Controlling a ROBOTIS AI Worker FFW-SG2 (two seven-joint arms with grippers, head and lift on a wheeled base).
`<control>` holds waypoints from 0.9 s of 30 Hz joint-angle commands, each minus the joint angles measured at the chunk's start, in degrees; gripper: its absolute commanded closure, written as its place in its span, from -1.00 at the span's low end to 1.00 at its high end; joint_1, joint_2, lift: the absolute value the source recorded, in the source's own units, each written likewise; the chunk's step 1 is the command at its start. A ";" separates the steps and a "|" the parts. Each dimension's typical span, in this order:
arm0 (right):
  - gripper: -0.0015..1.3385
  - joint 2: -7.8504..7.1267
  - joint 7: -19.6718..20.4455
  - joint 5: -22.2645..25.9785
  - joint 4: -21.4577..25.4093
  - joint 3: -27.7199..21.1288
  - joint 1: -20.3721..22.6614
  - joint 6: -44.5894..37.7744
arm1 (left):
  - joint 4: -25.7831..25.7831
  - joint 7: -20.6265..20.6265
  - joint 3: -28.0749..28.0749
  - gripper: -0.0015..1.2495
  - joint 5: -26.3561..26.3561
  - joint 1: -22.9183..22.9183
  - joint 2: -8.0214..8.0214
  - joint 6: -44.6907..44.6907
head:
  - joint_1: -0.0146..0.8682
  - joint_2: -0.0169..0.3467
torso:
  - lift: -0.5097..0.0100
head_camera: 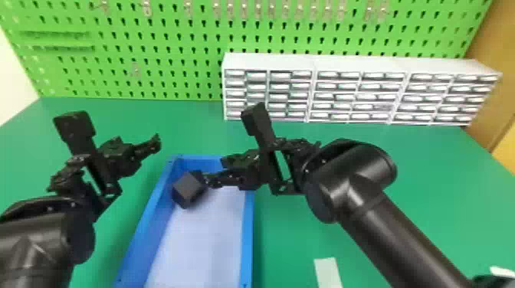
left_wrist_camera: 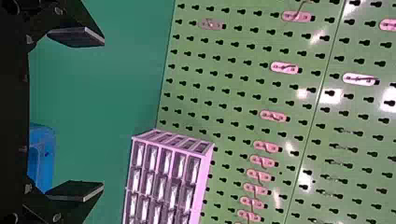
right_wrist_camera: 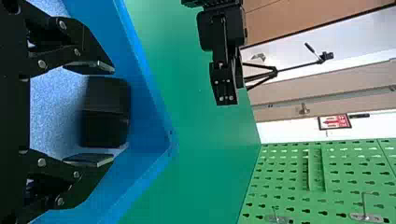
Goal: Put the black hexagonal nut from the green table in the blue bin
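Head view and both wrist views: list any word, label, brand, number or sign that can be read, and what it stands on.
No text can be quoted.
Red and white sign on the far wall: marks too small to read.
Drawer cabinet: pale drawer fronts, any lettering too small to read.
Nut, bin, pale strip on the table: no print to be made out.

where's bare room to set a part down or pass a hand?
Free: table right of the bin, short of the right arm; table between bin, pegboard and drawers; the bin's near floor.
Crowded: the bin's far end, with the nut and right tool; also its far left corner, near the left tool.
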State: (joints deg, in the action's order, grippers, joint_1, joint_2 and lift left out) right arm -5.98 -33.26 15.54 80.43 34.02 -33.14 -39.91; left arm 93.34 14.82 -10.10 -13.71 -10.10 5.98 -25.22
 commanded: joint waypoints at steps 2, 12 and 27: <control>-0.20 -0.09 0.04 0.01 0.08 0.26 0.01 0.00 | 0.00 0.03 0.08 -0.70 0.00 0.09 0.00 0.00 | 0.54 -0.73 | 0.58; -0.20 -0.09 0.04 0.01 -0.01 0.26 0.01 0.09 | 0.00 -0.06 -0.01 -0.70 -0.09 0.09 0.00 0.00 | 0.54 -0.73 | 0.58; -0.22 -0.61 0.04 -2.36 0.52 -3.34 1.94 0.62 | 0.09 0.03 -0.27 -0.70 -0.27 0.26 0.00 0.00 | 0.54 -0.73 | 0.58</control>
State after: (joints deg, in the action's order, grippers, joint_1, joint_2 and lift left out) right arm -6.27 -33.22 14.80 80.47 32.66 -32.29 -39.31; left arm 93.34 14.85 -10.14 -13.85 -10.01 5.98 -25.22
